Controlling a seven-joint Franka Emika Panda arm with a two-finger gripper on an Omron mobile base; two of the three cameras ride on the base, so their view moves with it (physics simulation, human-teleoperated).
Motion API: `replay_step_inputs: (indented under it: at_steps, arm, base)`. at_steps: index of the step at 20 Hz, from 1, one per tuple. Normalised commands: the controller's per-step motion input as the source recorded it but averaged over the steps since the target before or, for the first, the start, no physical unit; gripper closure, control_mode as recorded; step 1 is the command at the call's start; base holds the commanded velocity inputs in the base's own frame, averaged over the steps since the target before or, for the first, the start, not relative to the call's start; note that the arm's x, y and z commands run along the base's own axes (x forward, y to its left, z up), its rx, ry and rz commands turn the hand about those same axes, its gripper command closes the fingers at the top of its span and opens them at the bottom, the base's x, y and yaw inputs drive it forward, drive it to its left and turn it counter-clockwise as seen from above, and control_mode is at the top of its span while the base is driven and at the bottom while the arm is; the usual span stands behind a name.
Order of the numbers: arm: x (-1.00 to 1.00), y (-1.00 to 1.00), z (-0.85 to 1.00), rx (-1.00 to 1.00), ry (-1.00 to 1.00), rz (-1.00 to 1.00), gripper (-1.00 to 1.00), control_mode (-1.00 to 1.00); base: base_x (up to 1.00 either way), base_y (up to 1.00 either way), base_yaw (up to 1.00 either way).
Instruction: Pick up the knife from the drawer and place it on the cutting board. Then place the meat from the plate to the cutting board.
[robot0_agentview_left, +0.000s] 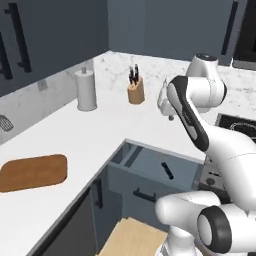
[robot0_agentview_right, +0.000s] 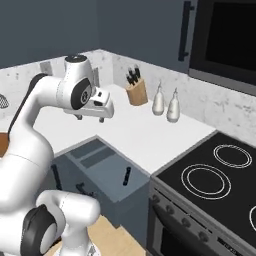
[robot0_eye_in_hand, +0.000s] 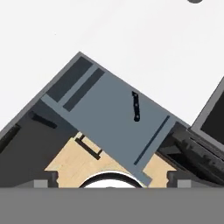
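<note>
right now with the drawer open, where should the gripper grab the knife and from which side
Grip the knife across its black handle, coming straight down from above. It lies flat on the floor of the open drawer, apart from the walls, so a side approach looks blocked. The open gripper hangs above the drawer; turn the fingers so they straddle the slim handle across its width.
</note>
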Motion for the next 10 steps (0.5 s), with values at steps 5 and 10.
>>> replay_step_inputs:
  at_steps: [5,10]
  arm:
    - [0.0,0.0,0.0,0.0,0.0,0.0,-1.0,1.0]
    - [0.0,0.0,0.0,0.0,0.0,0.0,-1.0,1.0]
  base:
    - [0.07,0.54,0.37]
    - [0.16,0.41,0.32]
